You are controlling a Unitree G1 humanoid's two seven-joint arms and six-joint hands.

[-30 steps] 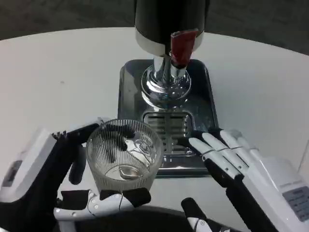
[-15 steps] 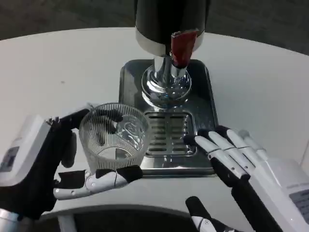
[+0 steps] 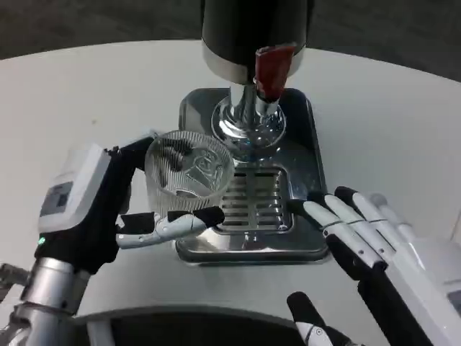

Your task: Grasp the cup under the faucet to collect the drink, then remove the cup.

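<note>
While the left hand (image 3: 119,209) grips the ribbed glass cup (image 3: 189,175), the cup stands over the left edge of the steel drip tray (image 3: 306,155), tilted a little toward the camera. Black and white fingers (image 3: 173,225) wrap around its lower part, and a darker finger lies behind it on the far side. The cup is not under the faucet (image 3: 246,115); it is to the left and in front of the chrome column. Whether liquid is inside the cup cannot be told, because the ribs and reflections confuse the view.

On the dispenser (image 3: 252,32), which is dark and round, a red tap handle (image 3: 272,71) hangs on the front. The slotted grate (image 3: 256,202) of the tray lies just right of the cup.

Near the front right corner of the tray, the right hand (image 3: 367,238) is open, its fingers spread and stretched, holding nothing. The fingertips reach the edge of the tray.

All of this rests on a white round table (image 3: 86,94), smooth and clean. Beyond the table the floor (image 3: 86,21) is dark grey, like carpet.
</note>
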